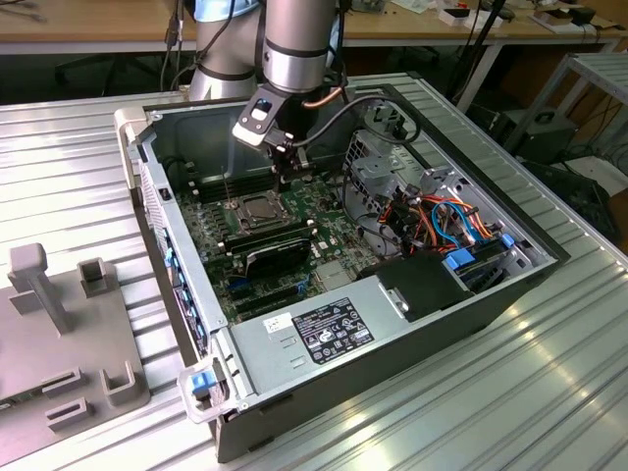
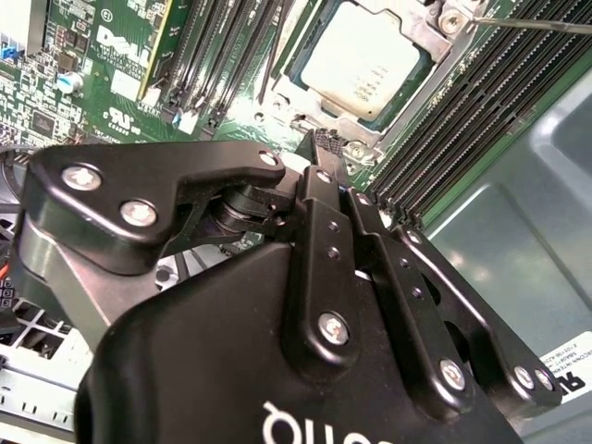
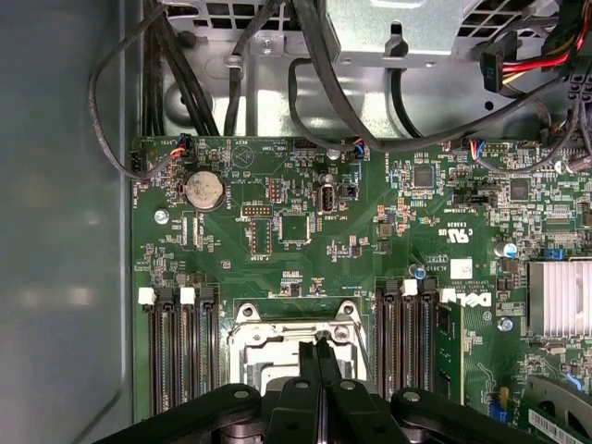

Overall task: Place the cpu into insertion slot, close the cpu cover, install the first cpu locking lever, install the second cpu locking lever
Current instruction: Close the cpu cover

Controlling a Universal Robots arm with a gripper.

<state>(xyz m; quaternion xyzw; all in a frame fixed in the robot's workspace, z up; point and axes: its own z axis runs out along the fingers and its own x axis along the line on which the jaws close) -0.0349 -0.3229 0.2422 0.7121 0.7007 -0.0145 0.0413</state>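
The cpu (image 2: 365,60) is a small flat square chip with a pale silver-grey metal top. It lies level with the green circuit board (image 3: 231,250), seated in the insertion slot (image 2: 305,113). The slot is a square socket with a silver metal rim, fixed flat on that board. The cpu cover (image 3: 252,326), a thin silver plate with a big square window, is folded down parallel to the board. It frames the chip, whose top shows through the window. One locking lever (image 2: 532,25), a thin metal rod, rises off the board from a corner of the slot, not pressed down.
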